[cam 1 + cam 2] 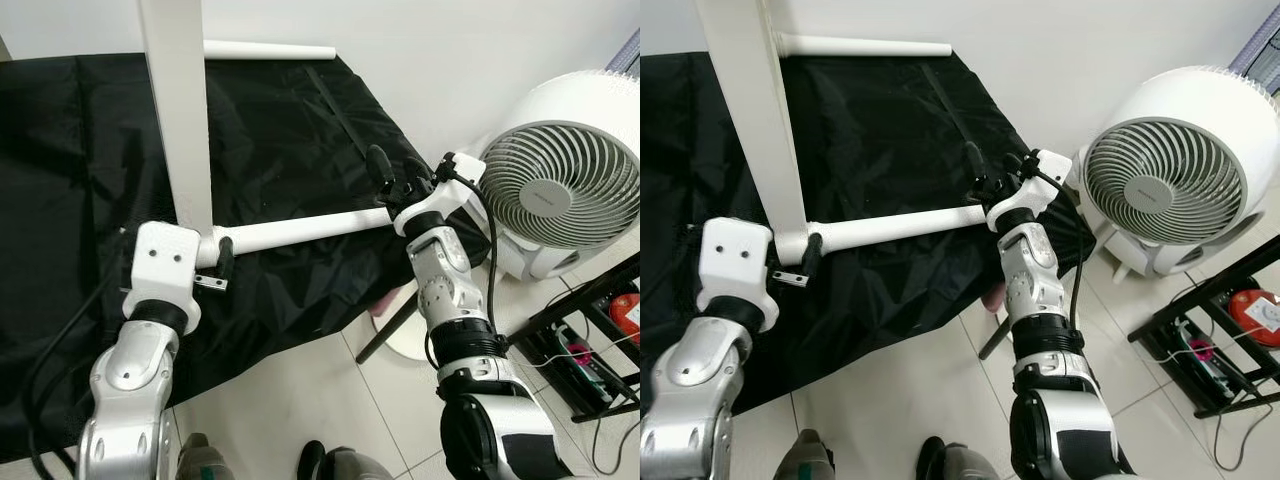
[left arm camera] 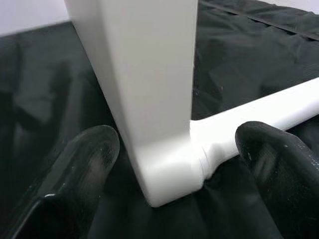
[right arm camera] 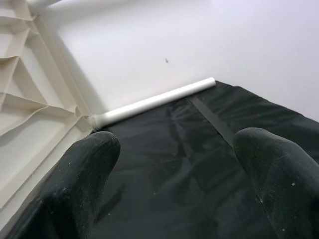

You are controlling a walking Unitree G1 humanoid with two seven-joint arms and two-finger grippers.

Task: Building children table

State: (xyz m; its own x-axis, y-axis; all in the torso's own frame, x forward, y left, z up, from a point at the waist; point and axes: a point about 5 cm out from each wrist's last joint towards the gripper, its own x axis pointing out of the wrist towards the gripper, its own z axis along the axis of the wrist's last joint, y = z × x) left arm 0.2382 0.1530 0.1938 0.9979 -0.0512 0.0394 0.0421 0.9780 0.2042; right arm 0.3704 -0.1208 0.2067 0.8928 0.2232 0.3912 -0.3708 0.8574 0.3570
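The left gripper [image 2: 174,164] sits at the bottom corner of the white tabletop [image 1: 178,110], which stands on its edge on a black cloth [image 1: 290,150]. In the left wrist view its two black fingers [image 2: 82,169] are spread wide, one on each side of the corner where a white table leg [image 1: 300,228] joins the tabletop; neither finger visibly presses on the plastic. Seen from the head, the silver left arm [image 1: 135,370] comes up from below and its white wrist block lies just beside that corner.

The near leg runs from the corner across the cloth toward the right. A second white leg [image 1: 270,50] sticks out from the top of the tabletop, along the white wall [image 1: 450,50].

The right gripper [image 1: 388,172] is at the far end of the near leg, its wrist just above the leg's tip. In the right wrist view its fingers [image 3: 84,169] stand wide apart with nothing between them, and the ribbed underside of the tabletop shows beyond.

Further right, a round white fan [image 1: 565,185] stands on the tiled floor [image 1: 320,400], with a black rack [image 1: 590,340] beside it.
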